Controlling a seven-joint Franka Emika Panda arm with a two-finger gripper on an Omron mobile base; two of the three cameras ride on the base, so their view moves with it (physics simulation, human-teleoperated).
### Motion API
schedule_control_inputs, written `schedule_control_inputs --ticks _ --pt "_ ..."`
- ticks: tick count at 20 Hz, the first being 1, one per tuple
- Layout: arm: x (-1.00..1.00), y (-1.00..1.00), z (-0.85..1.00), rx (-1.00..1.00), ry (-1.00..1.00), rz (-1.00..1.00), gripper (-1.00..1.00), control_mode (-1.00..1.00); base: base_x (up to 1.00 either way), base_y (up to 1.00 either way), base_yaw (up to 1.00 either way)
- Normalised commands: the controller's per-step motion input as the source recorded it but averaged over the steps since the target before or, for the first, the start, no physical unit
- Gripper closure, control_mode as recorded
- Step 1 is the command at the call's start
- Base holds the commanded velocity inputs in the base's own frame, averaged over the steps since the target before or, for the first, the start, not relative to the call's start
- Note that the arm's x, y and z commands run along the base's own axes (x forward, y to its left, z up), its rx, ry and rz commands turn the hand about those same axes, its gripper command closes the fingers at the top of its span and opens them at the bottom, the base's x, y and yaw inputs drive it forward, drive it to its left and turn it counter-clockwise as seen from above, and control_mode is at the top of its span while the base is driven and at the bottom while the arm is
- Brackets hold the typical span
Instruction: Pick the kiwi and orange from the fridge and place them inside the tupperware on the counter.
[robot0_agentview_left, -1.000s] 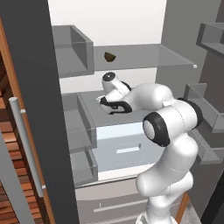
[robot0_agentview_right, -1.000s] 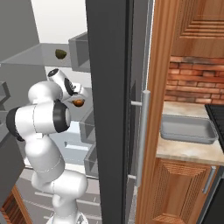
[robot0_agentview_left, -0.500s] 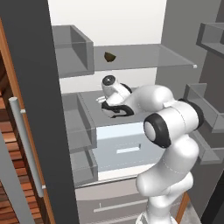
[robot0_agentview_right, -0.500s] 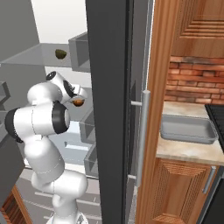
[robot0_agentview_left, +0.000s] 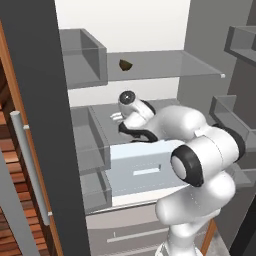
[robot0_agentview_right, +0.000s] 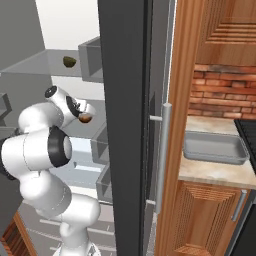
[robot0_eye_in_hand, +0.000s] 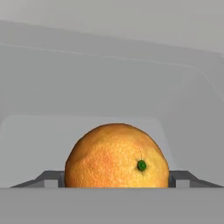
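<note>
orange (robot0_eye_in_hand: 117, 156): you are seeing a round dimpled skin, green stem dot | gripper (robot0_eye_in_hand: 117, 180): standing wide, fingers flanking the orange, grip not clear

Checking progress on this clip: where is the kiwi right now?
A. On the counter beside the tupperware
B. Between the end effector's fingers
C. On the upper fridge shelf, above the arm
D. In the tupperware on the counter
C: the kiwi sits on the upper shelf of the fridge, above the arm, while the orange lies between the end effector fingers and the tupperware holds no fruit.
</note>
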Motion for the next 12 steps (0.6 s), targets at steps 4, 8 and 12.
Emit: schedule_control_inputs --ticks 4,8,12 --pt "-0.60 0.00 0.76 0.15 0.00 0.00 1.00 -1.00 0.00 0.00 0.00" --pt "-0.57 0.00 0.77 0.14 0.00 0.00 1.00 -1.00 0.00 0.00 0.00" --pt "-0.64 0.00 0.63 0.07 0.00 0.00 1.00 -1.00 0.00 0.00 0.00"
